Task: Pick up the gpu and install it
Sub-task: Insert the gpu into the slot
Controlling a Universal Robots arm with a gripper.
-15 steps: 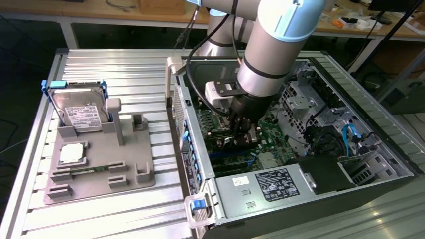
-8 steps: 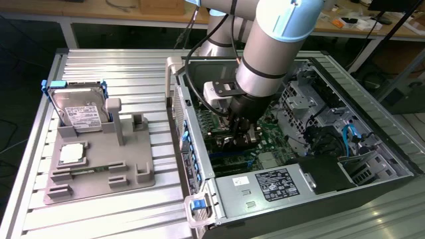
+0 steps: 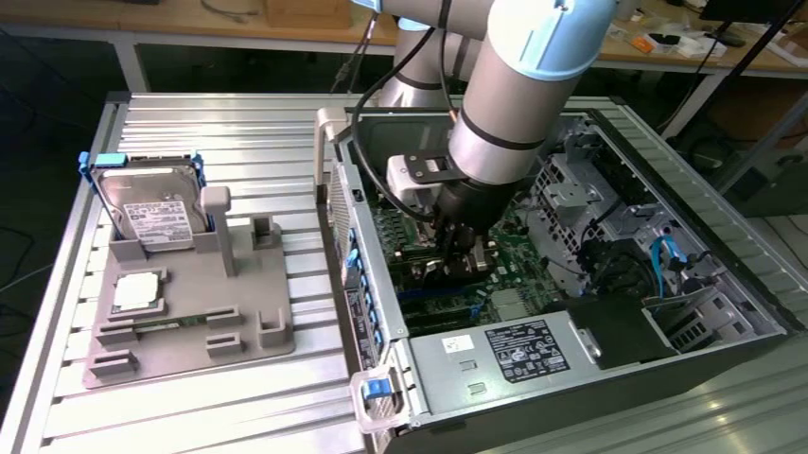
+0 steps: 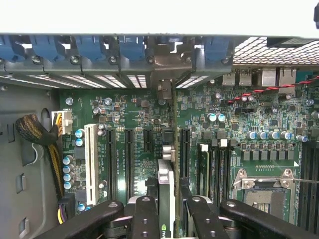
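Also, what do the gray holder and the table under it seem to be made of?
The gray holder: probably plastic, matte, with uniform dull color and blocky shapes. The table: likely aluminium, bare, with bright reflections along its ribbed slats.

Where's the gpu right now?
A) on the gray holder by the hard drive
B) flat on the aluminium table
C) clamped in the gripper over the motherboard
C: the gpu is held edge-on in the gripper, right over the motherboard slots.

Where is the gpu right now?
In the wrist view the gpu is held edge-on in the gripper, over the slots of the motherboard inside the computer case.
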